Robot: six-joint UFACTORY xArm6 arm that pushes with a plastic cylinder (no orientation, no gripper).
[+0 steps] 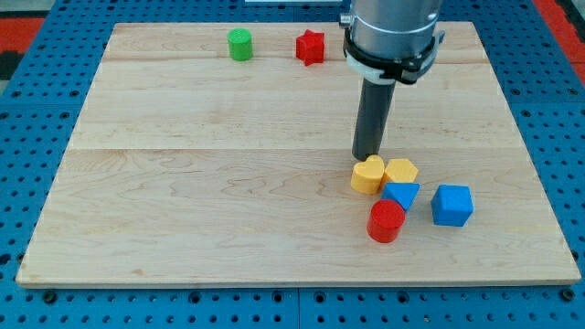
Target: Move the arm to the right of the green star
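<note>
My tip (367,157) rests on the wooden board (201,183), right of centre. It stands just above the yellow heart block (368,175), touching or nearly touching its top edge. The only green block (239,44) that shows is near the view's top, left of centre, and looks like a cylinder, not a star. My tip is far to the right of it and well below it. A red star (311,47) stands between the green block and the arm's body.
A yellow hexagon (400,170) sits right of the heart. A blue block (400,194), a red cylinder (386,220) and a blue cube (452,204) cluster below. A blue pegboard (37,110) surrounds the board.
</note>
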